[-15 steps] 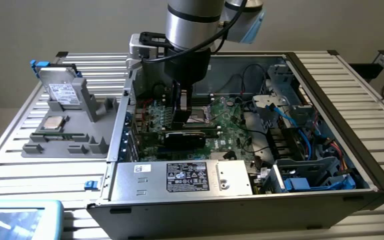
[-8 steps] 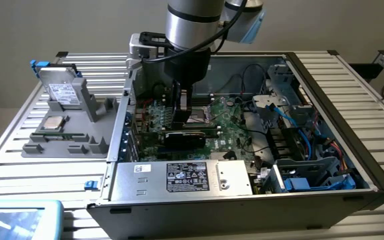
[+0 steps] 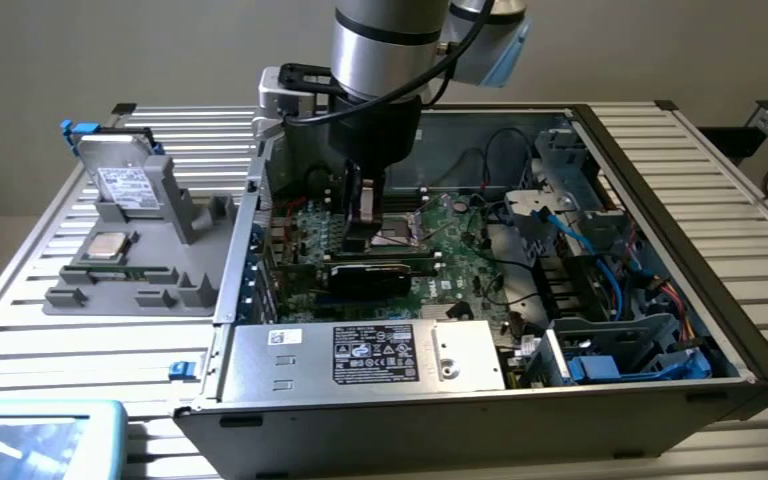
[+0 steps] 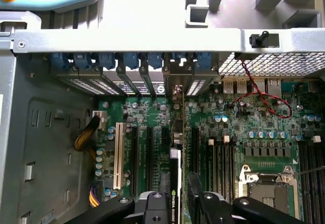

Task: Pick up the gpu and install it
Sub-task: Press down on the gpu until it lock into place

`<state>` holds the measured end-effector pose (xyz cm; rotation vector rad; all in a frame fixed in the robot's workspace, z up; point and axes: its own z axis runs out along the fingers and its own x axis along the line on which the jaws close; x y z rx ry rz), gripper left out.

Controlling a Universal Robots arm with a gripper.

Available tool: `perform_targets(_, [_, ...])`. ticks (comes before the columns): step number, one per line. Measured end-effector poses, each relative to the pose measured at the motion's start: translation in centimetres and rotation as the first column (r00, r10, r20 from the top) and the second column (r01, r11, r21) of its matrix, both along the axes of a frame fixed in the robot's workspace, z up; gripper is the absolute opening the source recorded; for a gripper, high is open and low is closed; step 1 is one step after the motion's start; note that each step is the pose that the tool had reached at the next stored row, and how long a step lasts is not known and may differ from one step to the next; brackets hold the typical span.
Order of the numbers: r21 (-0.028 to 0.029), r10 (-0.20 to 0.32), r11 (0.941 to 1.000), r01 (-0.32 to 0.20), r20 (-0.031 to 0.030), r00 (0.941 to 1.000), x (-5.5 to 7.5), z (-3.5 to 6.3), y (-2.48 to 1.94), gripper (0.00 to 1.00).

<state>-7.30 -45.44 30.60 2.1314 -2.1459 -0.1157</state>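
Note:
The gpu (image 3: 381, 268) stands on edge on the green motherboard (image 3: 458, 250) inside the open computer case (image 3: 651, 200), its black cooler facing the case's front. My gripper (image 3: 357, 238) reaches straight down into the case and sits just above the card's top edge. In the wrist view the gpu (image 4: 176, 176) runs edge-on along an expansion slot toward the rear brackets, with my gripper (image 4: 177, 206) above it. Whether the card is fully seated in the slot is hidden.
A silver power supply (image 3: 357, 355) fills the case's front. Blue cables and drive bays (image 3: 598, 300) crowd the exterior view's right. A grey fixture (image 3: 144, 270) outside the case holds a hard drive (image 3: 124, 185) and a CPU (image 3: 104, 245). The CPU socket (image 4: 266, 183) lies beside the card.

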Motion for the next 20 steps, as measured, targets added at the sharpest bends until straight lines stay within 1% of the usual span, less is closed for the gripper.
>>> perform_targets(2, [0.0000,0.000,1.0000,0.000,0.0000,1.0000,0.0,0.00,0.00,0.16])
perform_targets(3, [-0.0003,0.000,1.0000,0.000,0.0000,1.0000,0.0,0.00,0.00,0.12])
perform_targets(4, [-0.0019,0.000,1.0000,0.000,0.0008,1.0000,-0.2,-0.04,0.00,0.12])
perform_targets(6, [-0.0043,0.000,1.0000,0.000,0.0075,1.0000,-0.6,-0.20,0.02,0.12])
perform_targets(7, [-0.0051,-0.001,1.0000,0.001,0.0117,0.9999,-0.7,-0.28,0.03,0.12])
perform_targets(10, [-0.0058,-0.002,1.0000,0.002,0.0234,0.9997,-1.1,-0.54,0.13,0.12])
perform_targets(14, [-0.0062,-0.004,1.0000,0.005,0.0362,0.9993,-1.6,-0.92,0.30,0.12])
perform_targets(16, [-0.0068,-0.005,1.0000,0.005,0.0412,0.9991,-1.8,-1.11,0.43,0.12])
perform_targets(20, [-0.0068,-0.005,1.0000,0.005,0.0412,0.9991,-1.8,-1.12,0.44,0.12])
